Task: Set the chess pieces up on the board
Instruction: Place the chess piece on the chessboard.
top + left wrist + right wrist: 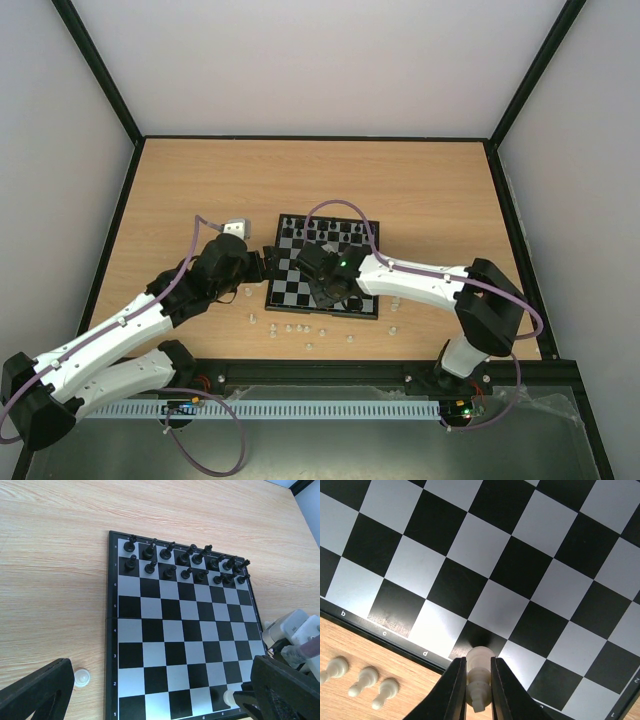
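The board (300, 290) lies mid-table, with black chess pieces (186, 565) standing on its two far rows. My right gripper (478, 661) is shut on a white chess piece (479, 656) and holds it upright at a black square in the near row by the letter e; it also shows in the left wrist view (228, 697). In the top view the right gripper (325, 285) is over the board's near part. My left gripper (265, 262) is open and empty at the board's left edge, its fingers (35, 692) spread wide.
Several loose white pieces (300, 328) lie on the wood between the board and the arm bases. Three white pawns (365, 679) lie just off the board's near edge. One white piece (80, 677) lies left of the board. Black-framed walls enclose the table.
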Tool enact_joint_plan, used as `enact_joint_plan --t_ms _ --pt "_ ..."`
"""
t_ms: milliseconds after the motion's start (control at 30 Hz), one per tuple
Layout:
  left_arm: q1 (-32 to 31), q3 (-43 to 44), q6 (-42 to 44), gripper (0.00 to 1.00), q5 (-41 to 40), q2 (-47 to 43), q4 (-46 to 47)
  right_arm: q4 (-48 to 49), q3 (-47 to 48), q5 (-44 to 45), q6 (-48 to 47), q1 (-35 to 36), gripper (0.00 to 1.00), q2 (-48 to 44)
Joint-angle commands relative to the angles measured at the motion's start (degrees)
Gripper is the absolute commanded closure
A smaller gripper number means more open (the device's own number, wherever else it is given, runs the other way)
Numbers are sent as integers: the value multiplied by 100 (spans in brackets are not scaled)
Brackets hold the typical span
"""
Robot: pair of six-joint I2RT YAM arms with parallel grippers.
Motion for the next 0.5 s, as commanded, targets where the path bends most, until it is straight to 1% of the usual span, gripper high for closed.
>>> enact_joint_plan --t_ms 0,467 --pt "-16 -24 42 1 -73 -53 -68 -121 112 53 -3 42 87 158" --pt "-16 -46 36 1 -56 -35 -51 58 -90 -20 24 44 86 219"
